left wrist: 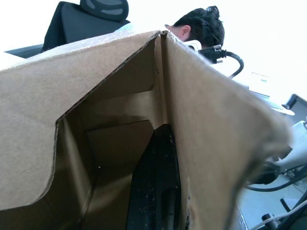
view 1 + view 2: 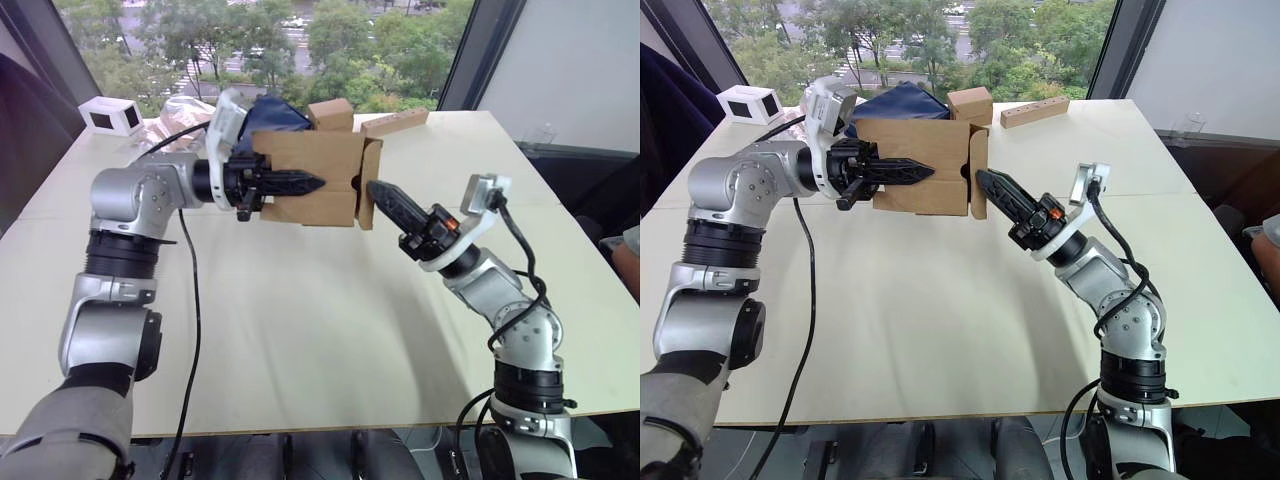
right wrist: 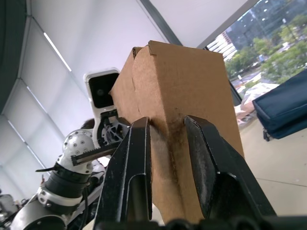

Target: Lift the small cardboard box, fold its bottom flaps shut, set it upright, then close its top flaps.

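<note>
The small cardboard box [image 2: 318, 153] hangs on its side in the air above the far middle of the table [image 2: 300, 330]. My left gripper [image 2: 316, 184] is shut on its near wall, one black finger [image 2: 290, 184] lying along the outside and the other finger [image 1: 156, 182] inside the box. A short flap [image 2: 371, 180] stands at the box's right end. My right gripper [image 2: 376, 190] reaches that end from the right. In the right wrist view its fingers [image 3: 136, 148] are open and straddle the box's cardboard edge [image 3: 168, 96].
Behind the held box lie a dark blue bag [image 2: 275, 110], a tidy brown cube carton [image 2: 330, 112] and a long tan block [image 2: 394, 122]. A small white box [image 2: 111, 117] sits at the far left corner. A person [image 2: 630, 250] is at the right edge.
</note>
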